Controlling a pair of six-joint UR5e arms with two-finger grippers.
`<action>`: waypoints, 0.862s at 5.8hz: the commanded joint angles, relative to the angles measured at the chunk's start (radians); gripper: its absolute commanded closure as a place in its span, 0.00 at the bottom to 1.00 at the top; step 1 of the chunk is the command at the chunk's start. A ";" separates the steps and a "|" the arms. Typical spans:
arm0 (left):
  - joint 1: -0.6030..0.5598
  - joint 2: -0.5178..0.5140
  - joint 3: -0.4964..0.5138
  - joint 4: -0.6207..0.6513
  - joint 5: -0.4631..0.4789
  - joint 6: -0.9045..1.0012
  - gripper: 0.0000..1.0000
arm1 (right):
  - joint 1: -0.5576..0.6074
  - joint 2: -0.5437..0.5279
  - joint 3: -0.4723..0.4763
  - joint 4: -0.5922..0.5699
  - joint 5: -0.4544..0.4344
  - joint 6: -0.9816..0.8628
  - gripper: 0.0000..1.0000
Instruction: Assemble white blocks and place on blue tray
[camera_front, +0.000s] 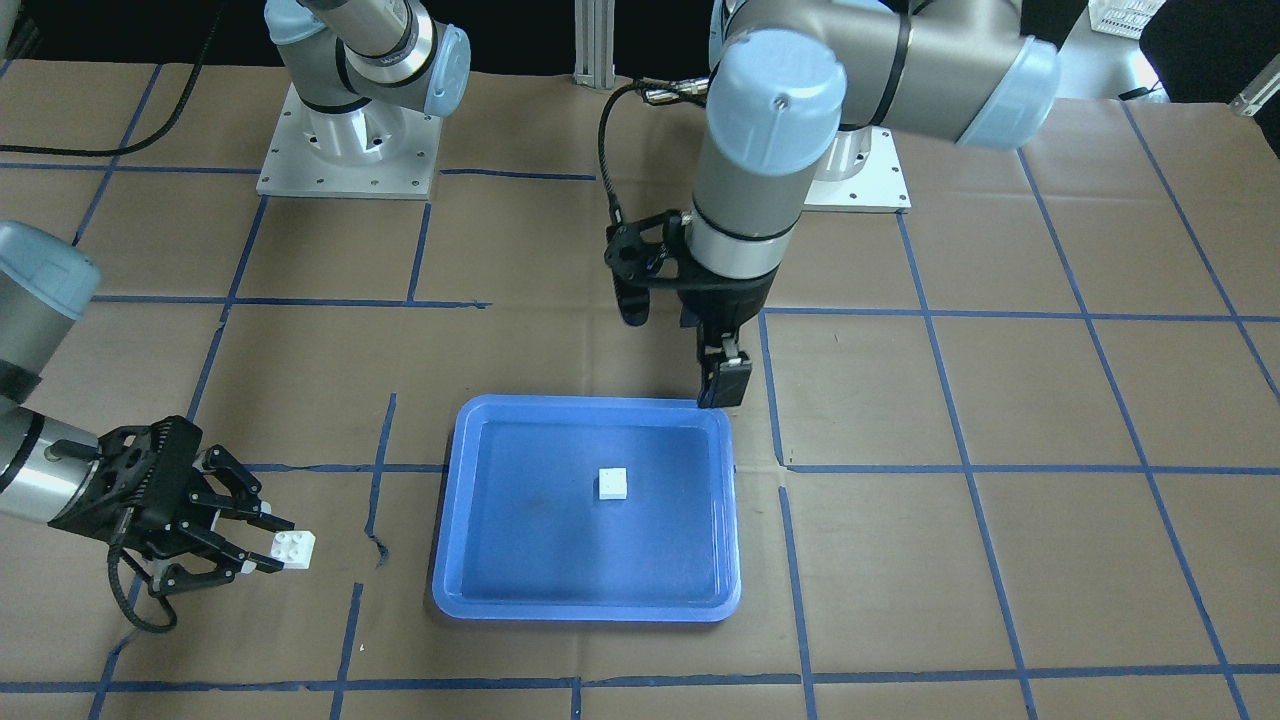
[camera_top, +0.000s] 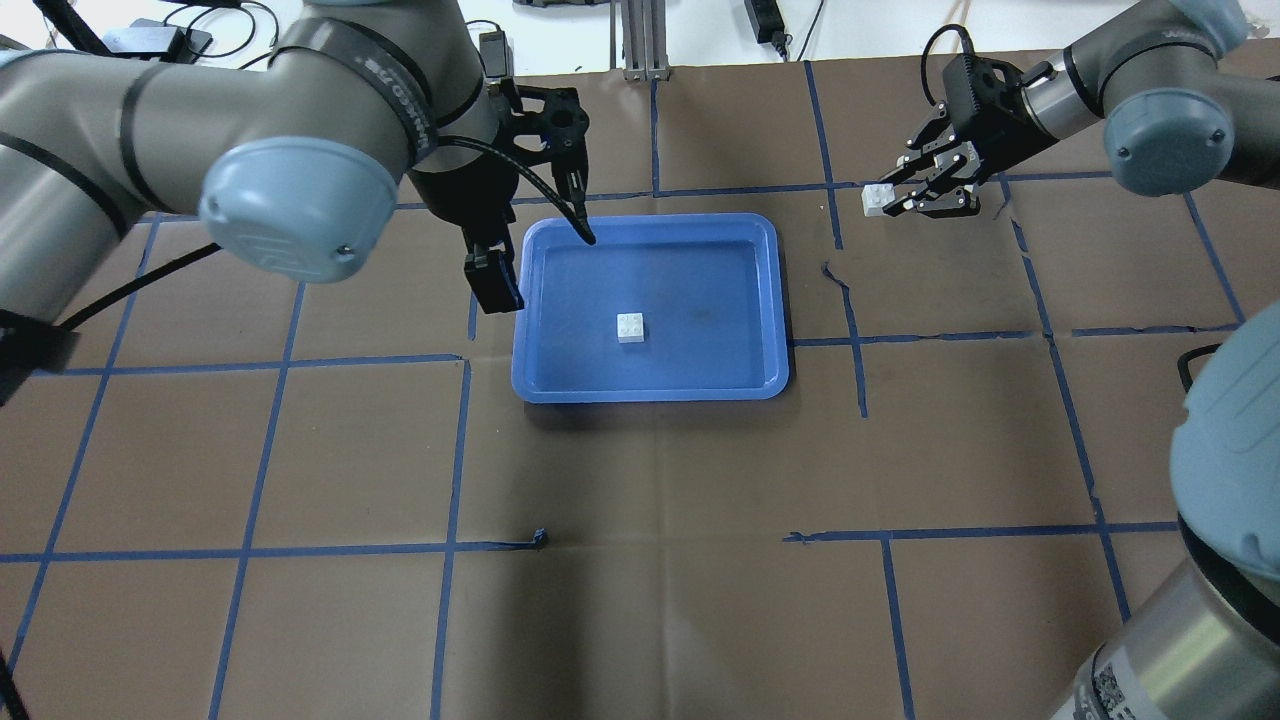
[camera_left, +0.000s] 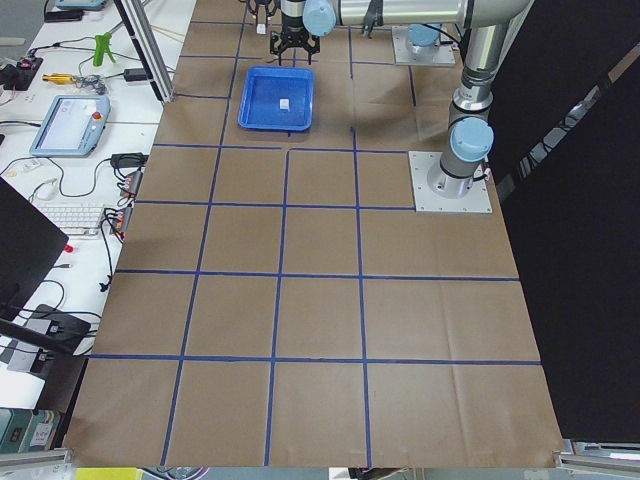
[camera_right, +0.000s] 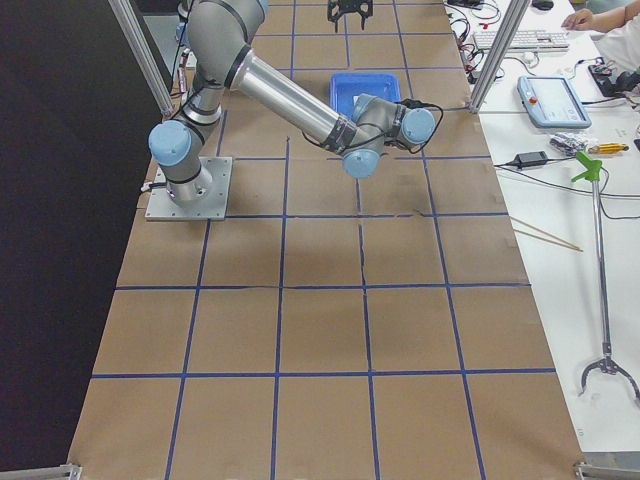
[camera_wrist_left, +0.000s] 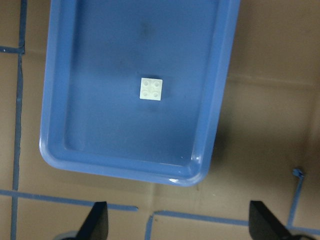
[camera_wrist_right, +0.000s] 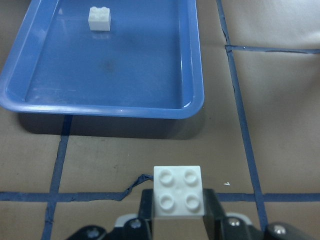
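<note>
The right jaws are closed on one of the white blocks (camera_wrist_right: 178, 192), pinching its sides at the fingertips with the four studs turned up towards the wrist camera. This held block is off the blue tray (camera_top: 650, 392), beside the tray's short end nearest the right arm (camera_top: 1150, 60), near it but clearly apart. It is held up over the bench (camera_front: 1000, 400), clear of the brown paper.

The left jaws are spread wide and hold nothing. They hang above the tray's opposite short end, one finger outside the rim and the other over the tray's corner. The left wrist camera looks straight down between the two parted fingertips (camera_wrist_left: 97, 220) onto the tray.

The second white block (camera_top: 631, 328) stands alone near the middle of the tray floor, studs up, touching neither set of jaws.

The two blocks are not yet joined, so the step in hand appears to be bringing the held block to its partner. The next move likely calls for carrying the held block over the tray rim, turning it so its studs face upward, squaring its edges with the block on the tray, and pressing straight down. The loose block may slide on the smooth tray floor, so the empty left jaws could be needed to steady it.
</note>
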 joint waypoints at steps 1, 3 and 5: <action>0.117 0.118 -0.002 -0.156 0.003 -0.074 0.02 | 0.086 -0.028 0.003 -0.008 0.003 0.141 0.69; 0.180 0.108 -0.029 -0.091 0.123 -0.452 0.02 | 0.173 -0.022 0.011 -0.041 0.008 0.202 0.69; 0.201 0.099 -0.024 -0.064 0.124 -1.017 0.01 | 0.239 -0.016 0.093 -0.220 0.008 0.333 0.69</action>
